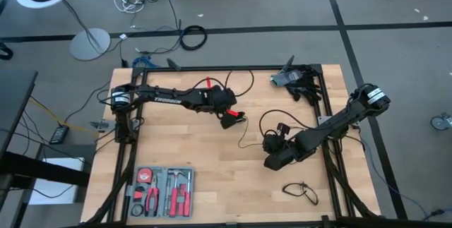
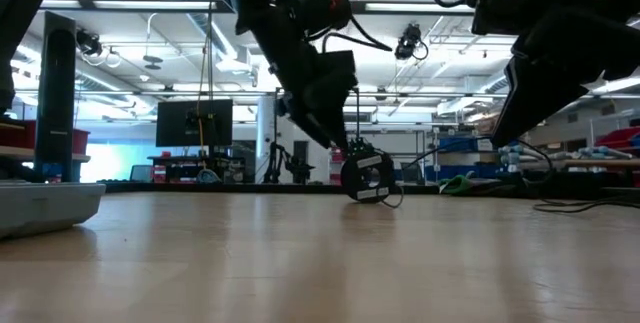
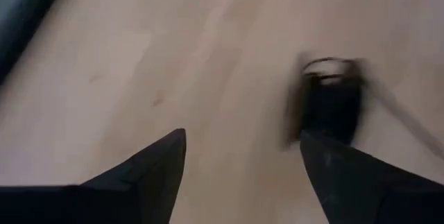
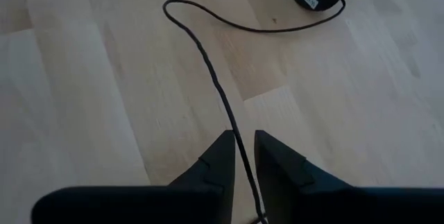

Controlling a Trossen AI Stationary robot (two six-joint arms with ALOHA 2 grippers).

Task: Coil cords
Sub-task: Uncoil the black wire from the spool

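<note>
Left gripper (image 3: pixel 243 154) fingers spread wide beside the disc (image 2: pixel 367 177), mid-tabletop; right gripper (image 4: pixel 243 156) fingers narrowly pinch the long cord (image 4: pixel 215 78). The disc's label is unreadable.

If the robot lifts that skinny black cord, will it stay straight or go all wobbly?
Probably wobbly: the cord already hangs in loose bends above the table. It looks thin, so likely light. Its round disc end may swing or roll.
</note>
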